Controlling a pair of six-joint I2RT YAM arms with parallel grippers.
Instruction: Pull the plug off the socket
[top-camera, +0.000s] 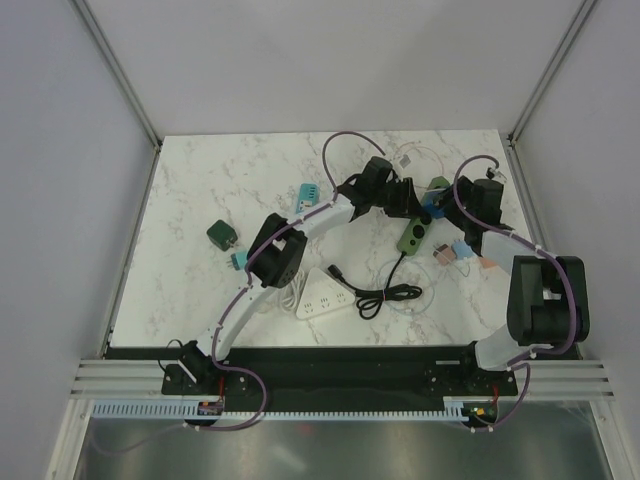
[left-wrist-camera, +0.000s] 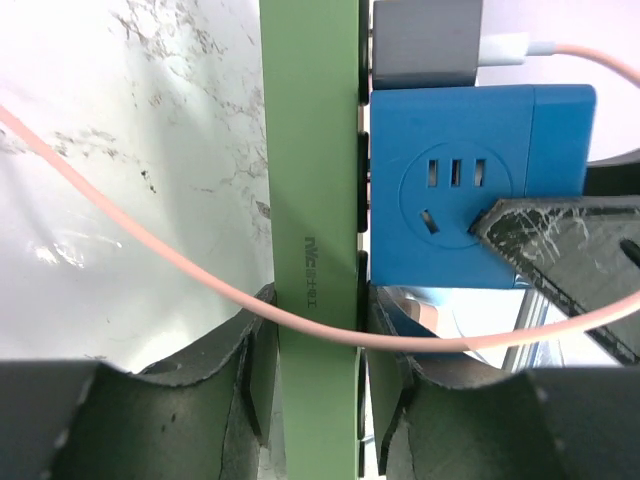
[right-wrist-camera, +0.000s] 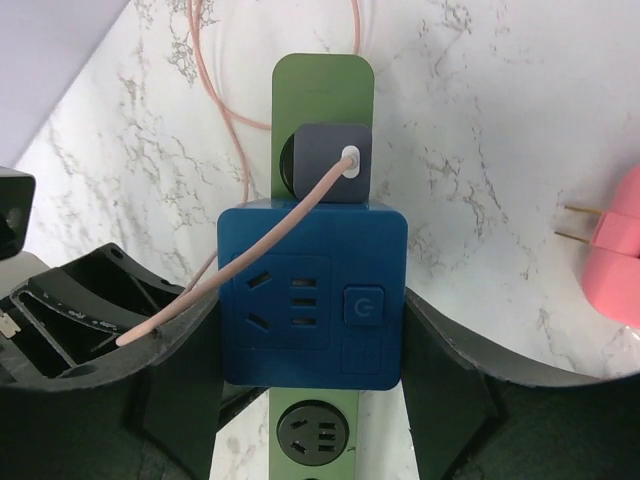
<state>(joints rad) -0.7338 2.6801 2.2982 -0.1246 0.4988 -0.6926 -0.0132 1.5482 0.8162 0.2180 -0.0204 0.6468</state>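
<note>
1. The marble table (top-camera: 200, 190) carries everything I can see.
2. The left arm (top-camera: 235, 310) reaches up and to the right across the table. The right arm (top-camera: 545, 295) folds back toward the middle. Their grippers meet right of the table's centre, toward the far side.
3. A white strip (top-camera: 325, 297) lies near the front between the two arms, with a black cable (top-camera: 385, 296) coiled just beside it.
4. The green strip (left-wrist-camera: 315, 150) sits right of the table's centre, toward the far side, where the grippers meet. The left gripper (left-wrist-camera: 318, 300) has its jaws partly closed, one finger on each long edge of the green strip, clamping it.
5. The blue plug (right-wrist-camera: 312, 300) is seated in the green strip and covers its full width. The right gripper (right-wrist-camera: 310, 330) has its jaws fairly wide apart, pressed against two opposite sides of the blue plug, so it has hold of it.
6. A grey charger (right-wrist-camera: 325, 162) is plugged into the green strip just beyond the blue plug, touching its edge. Its pink cable (right-wrist-camera: 215, 130) loops over the table and trails across the blue plug's face.
7. A pink adapter (right-wrist-camera: 615, 250) lies on the table to the right, apart from the green strip, with its prongs pointing toward it.
8. A dark green adapter (top-camera: 222, 235) and a teal one (top-camera: 237, 259) lie close together on the left side of the table.
</note>
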